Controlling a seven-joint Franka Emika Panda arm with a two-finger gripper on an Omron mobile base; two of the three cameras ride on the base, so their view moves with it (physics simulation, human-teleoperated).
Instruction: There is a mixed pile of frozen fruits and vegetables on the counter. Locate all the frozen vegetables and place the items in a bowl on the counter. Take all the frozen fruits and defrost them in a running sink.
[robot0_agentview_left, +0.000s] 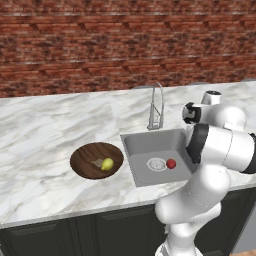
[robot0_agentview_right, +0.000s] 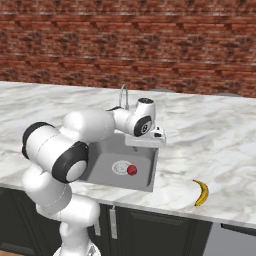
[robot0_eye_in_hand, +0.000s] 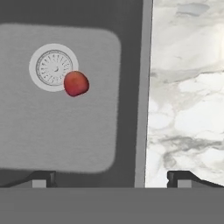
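One banana on the table near the front edge, one red fruit in the sink touching the drain, two vegetables in one bowl, claw wide open, empty, above the sink rim.

The surface looks like polished white marble with grey veins. The sink is matt grey steel, its drain finely ribbed metal, the faucet shiny chrome. The bowl shows dark wood grain. The red fruit at the drain's 4 o'clock looks smooth, faintly glossy. The wall is rough brick.
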